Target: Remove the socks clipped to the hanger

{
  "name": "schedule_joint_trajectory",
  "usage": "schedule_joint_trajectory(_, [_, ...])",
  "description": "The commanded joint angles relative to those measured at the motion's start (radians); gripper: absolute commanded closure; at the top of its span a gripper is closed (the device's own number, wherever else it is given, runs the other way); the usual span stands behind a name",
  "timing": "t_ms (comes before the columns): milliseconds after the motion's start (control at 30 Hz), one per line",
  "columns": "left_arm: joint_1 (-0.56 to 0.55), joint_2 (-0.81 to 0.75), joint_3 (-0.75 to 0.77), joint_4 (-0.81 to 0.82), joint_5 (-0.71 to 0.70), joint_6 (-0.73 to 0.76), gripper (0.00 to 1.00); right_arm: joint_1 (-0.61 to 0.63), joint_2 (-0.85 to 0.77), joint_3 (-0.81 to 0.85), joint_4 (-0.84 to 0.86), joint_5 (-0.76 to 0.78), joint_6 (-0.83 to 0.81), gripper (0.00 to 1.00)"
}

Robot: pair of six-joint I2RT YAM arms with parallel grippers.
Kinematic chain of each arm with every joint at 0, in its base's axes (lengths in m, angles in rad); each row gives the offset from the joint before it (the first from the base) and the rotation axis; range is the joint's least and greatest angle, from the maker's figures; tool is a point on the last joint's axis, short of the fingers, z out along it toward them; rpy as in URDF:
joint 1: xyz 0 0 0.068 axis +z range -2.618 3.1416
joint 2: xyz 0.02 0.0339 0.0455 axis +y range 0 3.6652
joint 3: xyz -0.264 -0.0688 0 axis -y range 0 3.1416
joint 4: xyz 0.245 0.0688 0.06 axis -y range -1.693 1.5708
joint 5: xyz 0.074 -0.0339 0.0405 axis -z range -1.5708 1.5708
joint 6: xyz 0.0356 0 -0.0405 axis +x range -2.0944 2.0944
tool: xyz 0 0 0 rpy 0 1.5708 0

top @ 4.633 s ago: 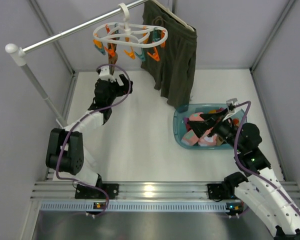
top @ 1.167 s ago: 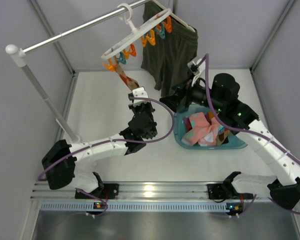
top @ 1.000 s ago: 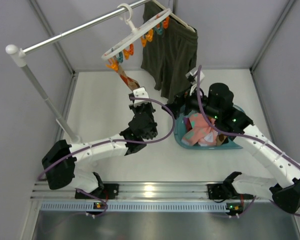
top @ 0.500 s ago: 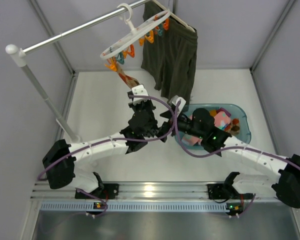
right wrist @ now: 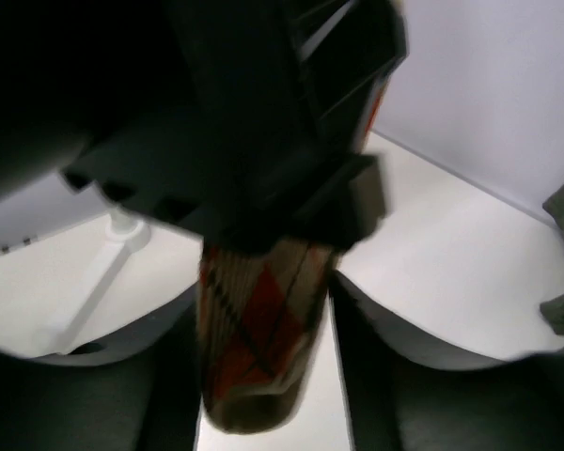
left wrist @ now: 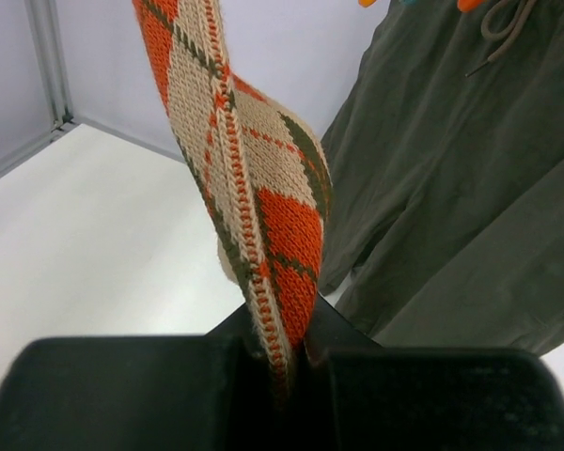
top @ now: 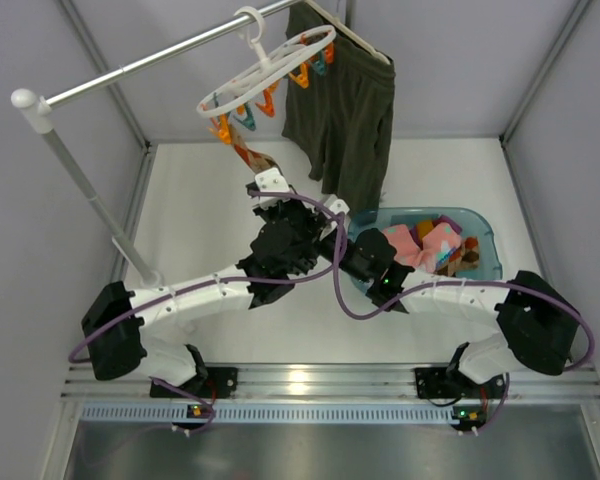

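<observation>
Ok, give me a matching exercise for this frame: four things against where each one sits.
1 ring hanger
2 diamond-pattern sock
3 olive shorts
4 teal tub

A on the table, loose socks inside
B pinched in the left gripper
C hooked on the rail, tilted
D hung on a slim hanger at the back

Pairs: 1-C, 2-B, 3-D, 4-A

Left tool [left wrist: 284, 365] pinched shut, right tool [right wrist: 263, 376] spread beside it.
</observation>
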Motion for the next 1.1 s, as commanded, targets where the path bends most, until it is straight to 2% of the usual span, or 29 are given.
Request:
schedule_joint_trajectory(0, [-0.018,-0.012,0.01,0.021,0.001,-0.004,1.0,0.014,0.038,-0.003,0.238,0.056,-0.043,0.56])
schedule_joint_trajectory(33, [-0.018,-0.021,-0.002,0.021,0.003,-0.007,1.0,0.014,0.043,-0.004,0.255,0.054,-0.04,0.83])
schedule_joint_trajectory(67, [-0.018,-0.024,-0.007,0.021,0.006,-0.005,1.0,0.016,0.04,-0.012,0.263,0.051,-0.04,0.93])
schedule_joint_trajectory(100, [-0.018,-0.027,-0.013,0.021,0.007,-0.002,0.93,0.017,0.035,-0.016,0.267,0.057,-0.042,1.0])
schedule_joint_trajectory(133, [-0.018,-0.032,-0.022,0.021,0.01,0.002,0.86,0.02,0.024,-0.021,0.269,0.065,-0.042,1.0])
schedule_joint_trajectory(167, [-0.018,-0.041,-0.028,0.021,0.029,0.004,0.75,0.022,0.017,-0.027,0.266,0.07,-0.042,1.0])
schedule_joint_trajectory(200, [-0.016,-0.05,-0.036,0.018,0.039,0.006,0.42,0.02,0.01,-0.032,0.258,0.085,-0.046,1.0])
schedule_joint_trajectory(267, [-0.018,-0.071,-0.067,-0.012,0.05,-0.008,0.13,0.019,-0.008,-0.027,0.211,0.093,-0.054,1.0])
schedule_joint_trajectory(300, [-0.019,-0.115,-0.099,-0.038,0.067,-0.025,0.02,0.014,-0.013,-0.024,0.188,0.084,-0.058,1.0])
schedule_joint_trajectory(433, [-0.021,-0.286,-0.191,-0.314,0.133,-0.287,0.02,-0.018,-0.033,-0.01,0.108,0.041,-0.057,1.0])
schedule_joint_trajectory(567, [-0.019,-0.436,-0.248,-0.462,0.13,-0.347,0.02,-0.055,-0.046,-0.01,0.06,-0.007,-0.048,1.0])
schedule_joint_trajectory(633, [-0.001,-0.491,-0.233,-0.485,0.133,-0.332,0.02,-0.065,-0.059,-0.006,0.03,-0.094,-0.046,1.0])
schedule_joint_trajectory(700, [0.04,-0.513,-0.188,-0.573,0.191,-0.359,0.02,-0.084,-0.069,0.002,-0.009,-0.198,-0.046,1.0])
schedule_joint_trajectory(733, [0.115,-0.516,-0.173,-0.612,0.307,-0.41,0.02,-0.092,-0.082,0.003,-0.045,-0.226,-0.045,1.0])
schedule_joint_trajectory(800, [0.219,-0.498,-0.084,-0.749,0.427,-0.48,0.02,-0.108,-0.097,0.011,-0.078,-0.246,-0.029,1.0])
schedule_joint_trajectory(867, [0.357,-0.446,-0.024,-0.813,0.542,-0.524,0.02,-0.122,-0.122,-0.004,-0.092,-0.237,-0.028,1.0])
schedule_joint_trajectory(933, [0.407,-0.414,0.054,-0.859,0.546,-0.522,0.02,-0.128,-0.129,-0.012,-0.096,-0.213,-0.031,1.0])
schedule_joint_trajectory(1067, [0.409,-0.407,0.123,-0.921,0.498,-0.52,0.02,-0.13,-0.074,0.054,-0.18,-0.211,-0.066,1.0])
